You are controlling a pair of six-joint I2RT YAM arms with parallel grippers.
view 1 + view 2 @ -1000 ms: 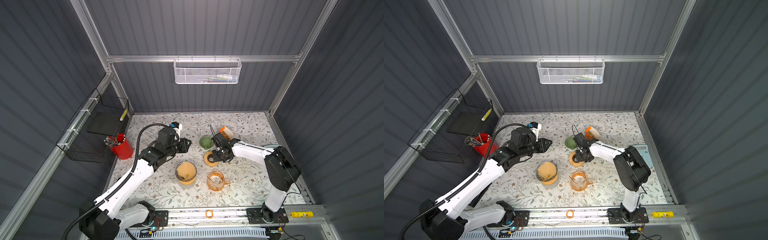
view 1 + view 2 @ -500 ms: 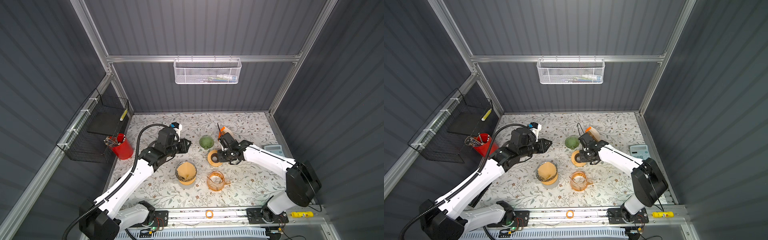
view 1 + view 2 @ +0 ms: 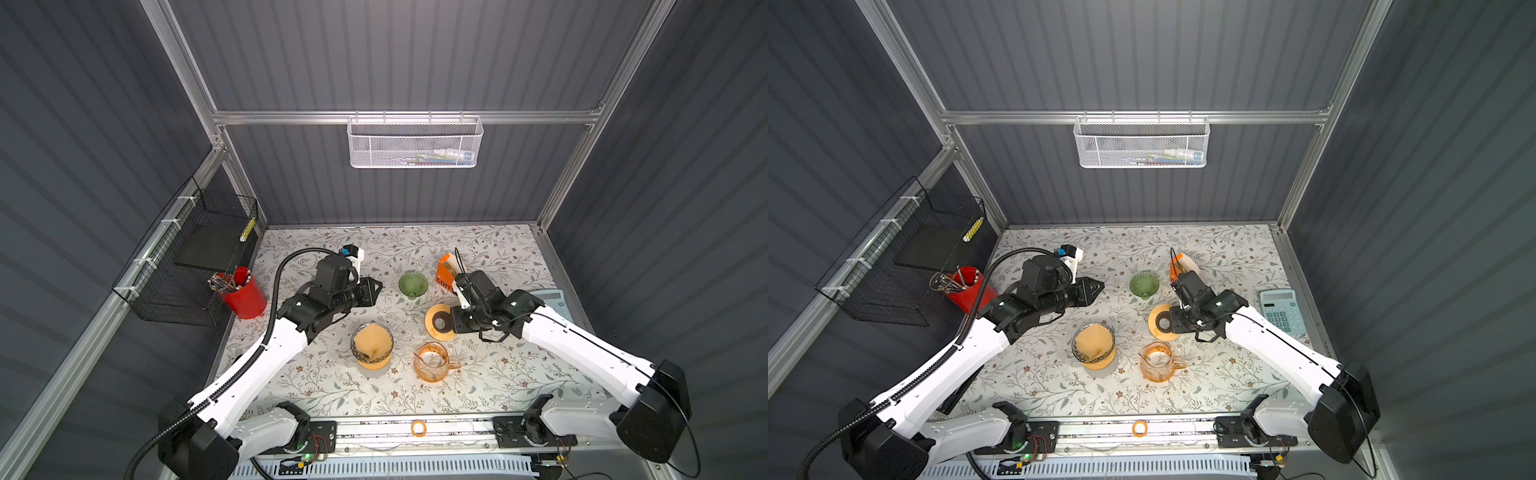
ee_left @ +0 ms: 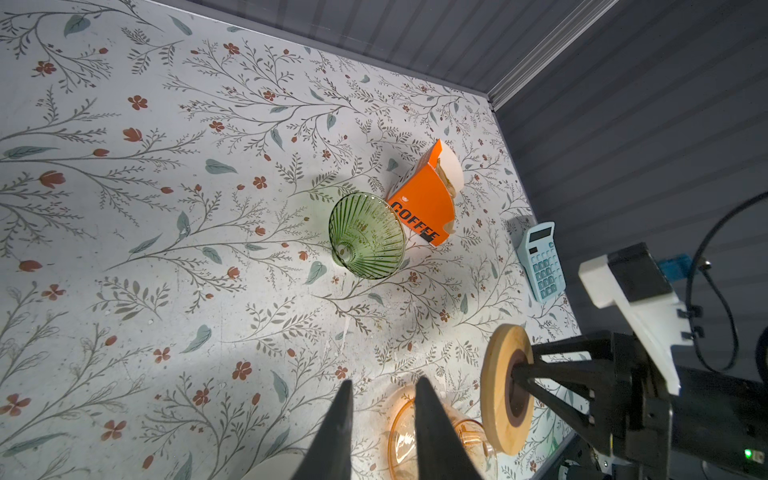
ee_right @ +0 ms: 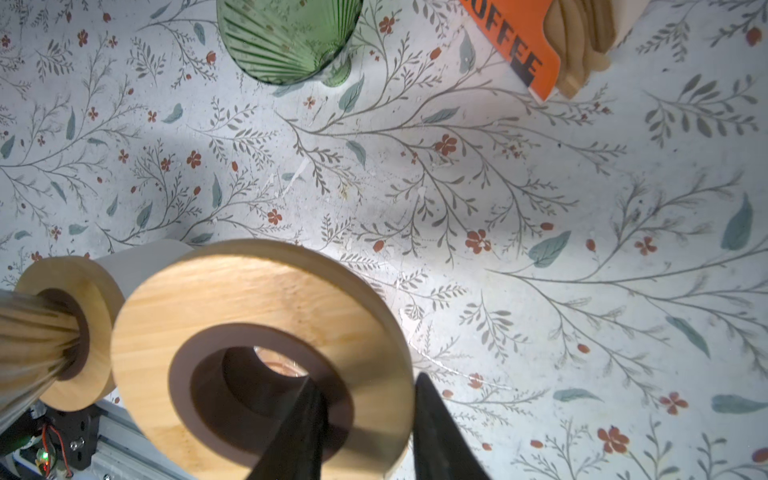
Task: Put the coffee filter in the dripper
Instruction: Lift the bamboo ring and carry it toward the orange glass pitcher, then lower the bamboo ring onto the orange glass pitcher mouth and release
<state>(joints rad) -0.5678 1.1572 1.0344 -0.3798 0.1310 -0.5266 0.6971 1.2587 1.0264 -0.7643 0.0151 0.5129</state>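
Right end effector (image 5: 365, 382) clamps the wooden ring (image 5: 257, 291) near the green dripper (image 5: 286, 37), which is best carried level; left end effector (image 4: 383, 381) narrow, empty.

Both top views look down from high over the whole table (image 3: 498, 257); wrist views, close in, share the wooden ring (image 5: 257, 291)

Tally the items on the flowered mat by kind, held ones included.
Drippers: 2, green dripper, clear dripper
Wooden rings: 2, held ring in the right gripper, base ring under the clear dripper
Glass jug: 1
Filter box: 1
Calculator: 1
Pen cup: 1
Total: 8
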